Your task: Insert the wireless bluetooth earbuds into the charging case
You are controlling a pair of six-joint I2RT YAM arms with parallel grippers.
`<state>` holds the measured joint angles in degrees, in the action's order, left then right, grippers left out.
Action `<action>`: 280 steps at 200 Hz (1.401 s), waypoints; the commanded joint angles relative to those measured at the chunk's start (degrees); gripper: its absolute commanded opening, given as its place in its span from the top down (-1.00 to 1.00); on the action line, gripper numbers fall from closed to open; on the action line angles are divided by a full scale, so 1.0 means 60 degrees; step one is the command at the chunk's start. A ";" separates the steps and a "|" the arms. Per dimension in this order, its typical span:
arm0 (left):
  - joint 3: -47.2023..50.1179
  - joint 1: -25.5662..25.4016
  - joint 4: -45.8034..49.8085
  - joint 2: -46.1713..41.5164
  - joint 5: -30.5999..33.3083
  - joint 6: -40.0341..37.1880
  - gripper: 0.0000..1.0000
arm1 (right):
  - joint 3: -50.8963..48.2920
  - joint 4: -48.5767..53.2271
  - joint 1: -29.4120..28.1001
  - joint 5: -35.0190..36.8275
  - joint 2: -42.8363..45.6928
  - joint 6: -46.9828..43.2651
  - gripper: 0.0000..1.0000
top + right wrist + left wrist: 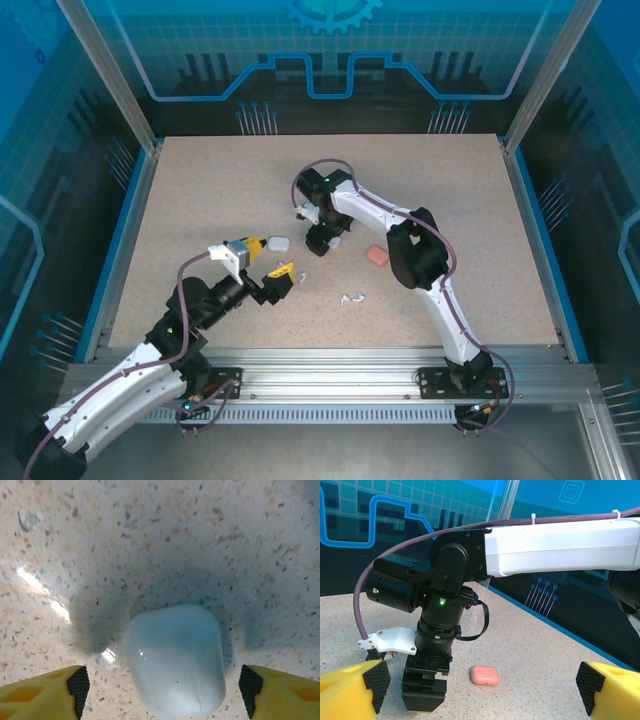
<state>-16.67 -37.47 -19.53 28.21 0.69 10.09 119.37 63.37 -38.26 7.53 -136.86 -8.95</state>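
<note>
A pale white charging case (172,660) lies closed on the speckled table, between the yellow fingers of my right gripper (162,692). That gripper is open and points straight down, with a gap between each pad and the case. From above, the right gripper (328,240) partly hides this case. Two tiny white earbuds (350,298) lie loose on the table in front of it, and another white earbud (301,272) sits by my left gripper (278,277). The left gripper (481,695) is wide open and holds nothing.
A salmon-pink closed case (377,256) lies right of the right gripper, and the same pink case (484,675) shows in the left wrist view. A second white case (278,243) sits just beyond the left gripper. Blue rails and glass walls border the table (200,190).
</note>
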 commanded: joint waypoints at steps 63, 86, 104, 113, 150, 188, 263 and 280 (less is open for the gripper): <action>-0.0167 -0.0051 -0.0047 -0.0072 0.0116 -0.0214 -0.97 | 0.0115 0.0539 -0.0449 0.0389 -0.0474 0.0255 -0.36; -0.0152 -0.0051 -0.0044 -0.0078 0.0089 -0.0194 -0.97 | 0.0107 0.0342 -0.0492 0.0546 -0.0525 0.0447 -0.27; -0.0148 -0.0046 -0.0034 -0.0097 0.0090 -0.0181 -0.97 | 0.0043 0.0207 -0.0493 0.0652 -0.0547 0.0597 -0.22; -0.0136 -0.0052 -0.0034 -0.0094 0.0089 -0.0185 -0.97 | 0.0041 0.0179 -0.0488 0.0707 -0.0556 0.0686 -0.20; -0.0073 -0.0053 -0.0078 -0.0089 0.0090 -0.0134 -0.97 | -0.0008 -0.0086 -0.0464 0.0738 -0.0572 0.1199 -0.21; -0.0042 -0.0048 -0.0087 -0.0092 0.0101 -0.0128 -0.97 | -0.0061 -0.0313 -0.0393 0.0584 -0.0489 0.1806 -0.27; 0.0021 -0.0053 -0.0140 -0.0104 0.0105 -0.0097 -0.97 | 0.0085 -0.0682 -0.0290 0.0240 -0.0469 0.2482 -0.26; 0.0011 -0.0053 -0.0144 -0.0111 0.0103 -0.0110 -0.97 | 0.0073 -0.0740 -0.0254 0.0093 -0.0378 0.2544 -0.26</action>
<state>-16.64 -37.47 -19.55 28.21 0.69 10.13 119.35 65.98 -40.34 10.07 -138.67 3.51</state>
